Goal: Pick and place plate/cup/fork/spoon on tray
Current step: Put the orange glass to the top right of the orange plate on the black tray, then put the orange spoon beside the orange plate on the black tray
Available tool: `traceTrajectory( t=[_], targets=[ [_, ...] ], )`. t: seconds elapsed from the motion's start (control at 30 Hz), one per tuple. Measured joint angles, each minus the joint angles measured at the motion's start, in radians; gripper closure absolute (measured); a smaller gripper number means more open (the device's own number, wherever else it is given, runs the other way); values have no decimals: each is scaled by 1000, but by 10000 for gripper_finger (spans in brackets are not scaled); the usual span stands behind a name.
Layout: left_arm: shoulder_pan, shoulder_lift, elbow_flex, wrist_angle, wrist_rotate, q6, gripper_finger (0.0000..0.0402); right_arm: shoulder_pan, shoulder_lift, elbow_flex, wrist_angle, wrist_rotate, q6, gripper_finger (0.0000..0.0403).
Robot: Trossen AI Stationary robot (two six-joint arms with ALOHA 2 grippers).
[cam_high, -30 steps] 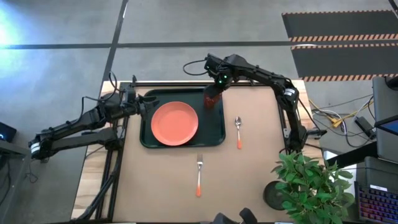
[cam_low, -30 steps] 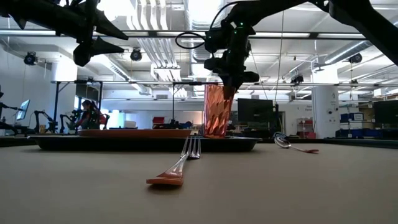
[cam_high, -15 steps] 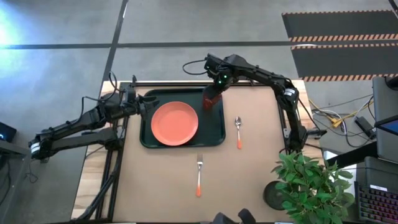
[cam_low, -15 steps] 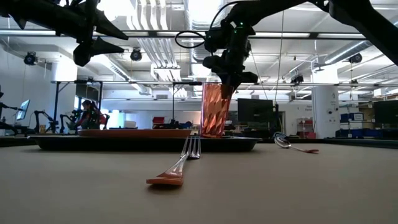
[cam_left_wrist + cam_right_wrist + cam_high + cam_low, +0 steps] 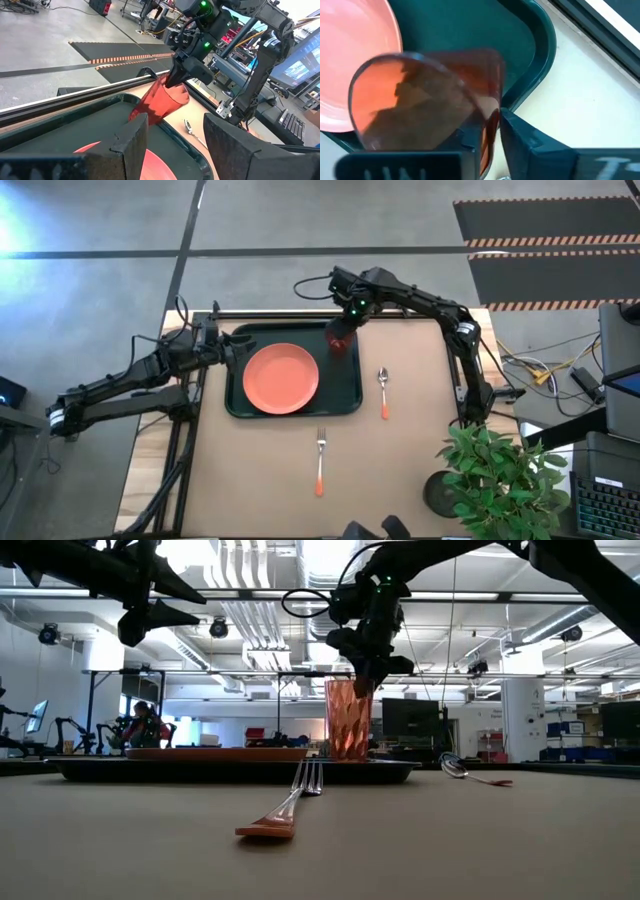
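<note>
The dark reddish-brown cup [image 5: 347, 720] stands upright at the far right corner of the dark green tray [image 5: 345, 395], beside the coral-orange plate [image 5: 281, 377], which lies flat on the tray. My right gripper [image 5: 368, 672] has begun to open at the cup's rim, from above. My left gripper [image 5: 238, 350] hangs open and empty above the tray's left edge. The fork [image 5: 320, 460] lies on the table near of the tray. The spoon [image 5: 383, 392] lies to the tray's right. My right gripper straddles the cup's wall at the rim [image 5: 492, 117], one finger inside the cup and one finger [image 5: 530, 142] outside. The fingers come from above, pointing down. The cup is upright below them, its base down at the tray's floor [image 5: 345, 756]; whether it rests there I cannot tell.
A potted plant [image 5: 495, 480] stands at the table's near right corner. Bare tabletop lies near of the tray, around the fork and spoon. A person [image 5: 140, 725] sits in the room far beyond the table.
My right gripper has tipped the cup from a slant to upright and begun to open at the rim. The cup's base has stayed low over the tray's far right corner.
</note>
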Motion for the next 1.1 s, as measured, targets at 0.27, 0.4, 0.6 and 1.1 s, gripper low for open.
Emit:
traceTrajectory(
  t=[0.27, 0.4, 0.6, 1.1],
  targets=[
    [0, 0, 0, 0, 0, 0, 228, 0, 0, 4, 29, 6, -27, 297],
    [0, 0, 0, 0, 0, 0, 228, 0, 0, 46, 29, 7, -45, 288],
    [0, 0, 0, 0, 0, 0, 228, -5, 0, 166, -12, 29, -61, 284],
    [0, 1, 0, -1, 0, 0, 228, 84, -95, 217, -288, -99, 62, 282]
  ],
)
